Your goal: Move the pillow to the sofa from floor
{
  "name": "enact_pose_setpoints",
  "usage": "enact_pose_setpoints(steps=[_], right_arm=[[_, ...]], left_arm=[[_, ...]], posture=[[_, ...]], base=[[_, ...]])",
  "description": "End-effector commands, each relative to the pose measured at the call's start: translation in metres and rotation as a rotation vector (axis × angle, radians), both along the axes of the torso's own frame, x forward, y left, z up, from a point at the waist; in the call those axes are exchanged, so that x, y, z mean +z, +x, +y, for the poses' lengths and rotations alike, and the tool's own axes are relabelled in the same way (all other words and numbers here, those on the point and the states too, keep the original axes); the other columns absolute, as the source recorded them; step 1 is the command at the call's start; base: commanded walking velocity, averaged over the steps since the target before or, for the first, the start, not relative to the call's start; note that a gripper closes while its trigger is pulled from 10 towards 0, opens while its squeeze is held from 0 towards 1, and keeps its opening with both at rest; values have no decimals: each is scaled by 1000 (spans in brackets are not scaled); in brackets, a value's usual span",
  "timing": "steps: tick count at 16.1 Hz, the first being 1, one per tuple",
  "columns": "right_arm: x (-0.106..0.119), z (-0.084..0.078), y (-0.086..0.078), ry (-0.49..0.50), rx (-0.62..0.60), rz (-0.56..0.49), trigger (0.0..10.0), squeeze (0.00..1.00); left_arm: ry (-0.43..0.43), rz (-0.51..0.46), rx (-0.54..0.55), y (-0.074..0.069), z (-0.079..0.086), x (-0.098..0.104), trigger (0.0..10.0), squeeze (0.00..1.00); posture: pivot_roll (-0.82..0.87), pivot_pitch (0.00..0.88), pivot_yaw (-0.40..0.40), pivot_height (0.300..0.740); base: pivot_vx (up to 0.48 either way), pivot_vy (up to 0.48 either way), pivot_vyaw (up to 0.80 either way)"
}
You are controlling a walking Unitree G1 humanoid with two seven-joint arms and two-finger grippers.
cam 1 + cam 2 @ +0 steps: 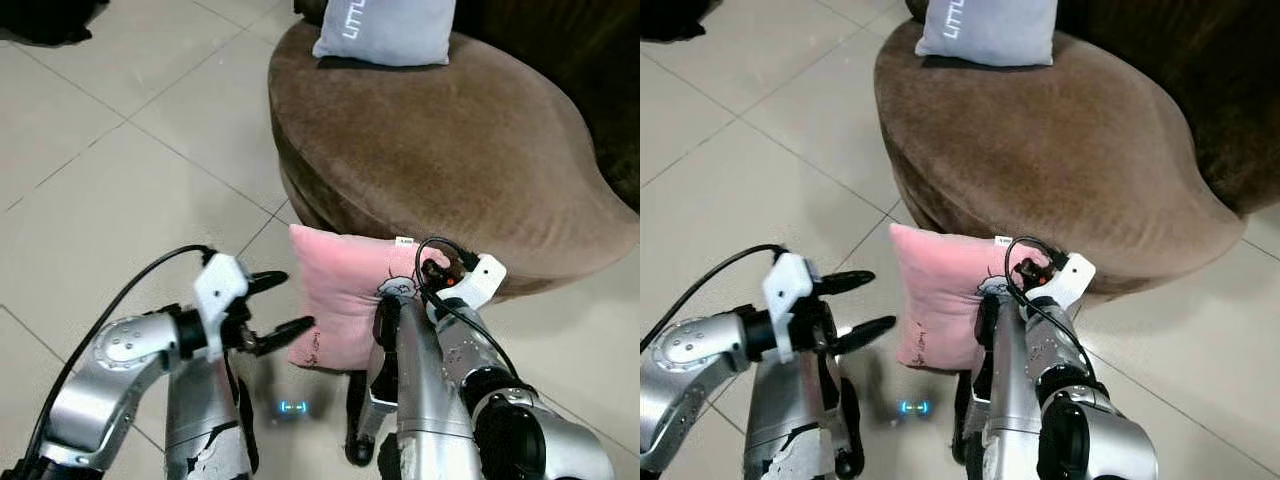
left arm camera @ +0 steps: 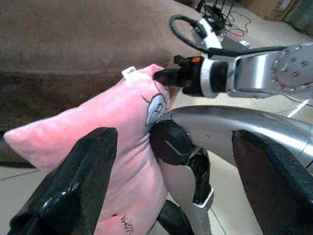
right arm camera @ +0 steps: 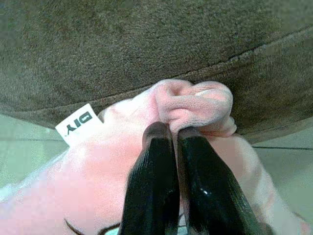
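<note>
Right tool [image 3: 173,134], its two black fingers pressed together on a bunched top corner of the soft pink square pillow [image 1: 340,295], beside a small white fabric tag [image 3: 74,124] sewn into the seam. The pillow stands roughly upright against the front edge of the rounded brown velvety sofa [image 1: 470,150]; whether its lower edge rests on the floor or hangs just above it cannot be told, as the silver right arm covers part of it. A line-drawn cartoon figure [image 2: 155,105] marks the pillow's face near the gripped corner. Left tool [image 1: 285,305], fingers spread apart and holding nothing, sits just beside the pillow's left edge, pointing toward it. A black cable [image 1: 130,285] loops along the left arm. A grey-blue rectangular cushion with white lettering [image 1: 385,30] lies at the far end of the sofa seat. The sofa rests on pale grey floor tiles [image 1: 130,170], where a small blue light [image 1: 293,407] glows between the robot's arms.
</note>
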State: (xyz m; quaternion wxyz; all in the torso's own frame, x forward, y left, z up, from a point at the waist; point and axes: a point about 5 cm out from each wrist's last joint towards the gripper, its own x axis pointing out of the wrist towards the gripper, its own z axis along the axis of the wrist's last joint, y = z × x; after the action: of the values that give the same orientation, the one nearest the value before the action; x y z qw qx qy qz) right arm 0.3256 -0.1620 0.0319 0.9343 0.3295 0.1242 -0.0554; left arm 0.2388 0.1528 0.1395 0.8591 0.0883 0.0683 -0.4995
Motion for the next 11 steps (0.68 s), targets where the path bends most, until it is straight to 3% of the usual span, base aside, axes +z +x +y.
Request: enact_pose_setpoints(steps=[1, 5, 11], right_arm=[[-6, -1, -6, 23, -17, 16, 0, 0], [-6, 6, -5, 47, 6, -2, 0, 0], [0, 6, -4, 121, -1, -91, 0, 0]], left_arm=[[10, 8, -18, -4, -4, 1, 10000, 0], [4, 10, -32, 1, -6, 8, 10000, 0], [13, 35, -26, 2, -2, 2, 10000, 0]], posture=[[267, 289, -58, 486], [271, 287, -56, 486], [263, 283, -58, 486]], base=[[0, 0, 0], [0, 0, 0], [0, 0, 0]])
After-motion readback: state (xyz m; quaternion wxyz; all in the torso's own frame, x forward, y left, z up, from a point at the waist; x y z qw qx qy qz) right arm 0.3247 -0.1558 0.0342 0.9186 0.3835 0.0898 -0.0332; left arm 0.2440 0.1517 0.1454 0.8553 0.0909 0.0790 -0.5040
